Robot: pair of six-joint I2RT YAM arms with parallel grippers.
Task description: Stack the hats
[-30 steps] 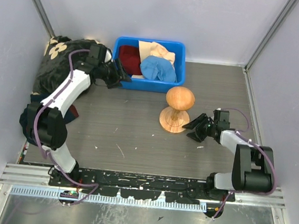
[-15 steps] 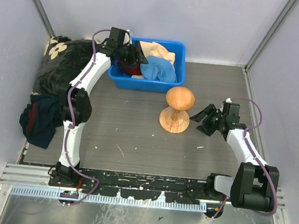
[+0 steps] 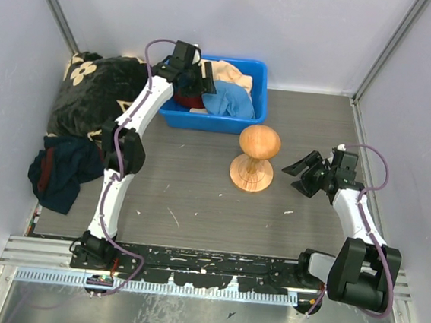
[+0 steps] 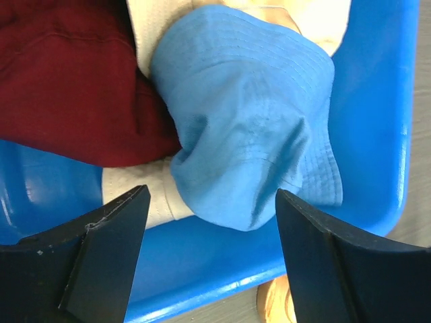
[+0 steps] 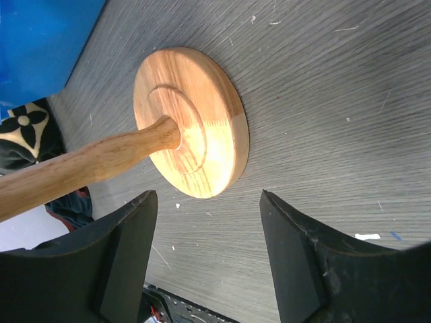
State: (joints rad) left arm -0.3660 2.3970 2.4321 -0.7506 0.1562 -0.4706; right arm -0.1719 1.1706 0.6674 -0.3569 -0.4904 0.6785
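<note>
The bin (image 4: 377, 134) holds 1 blue hat (image 4: 249, 128), 1 red hat (image 4: 74, 87).

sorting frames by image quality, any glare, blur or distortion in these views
Top view: even soft light, sharp, only faint shadows. Left wrist: white glare on the blue bin, light blue hat crisp. Right wrist: wooden stand sharp at its base, its stem stretched toward the lens.
</note>
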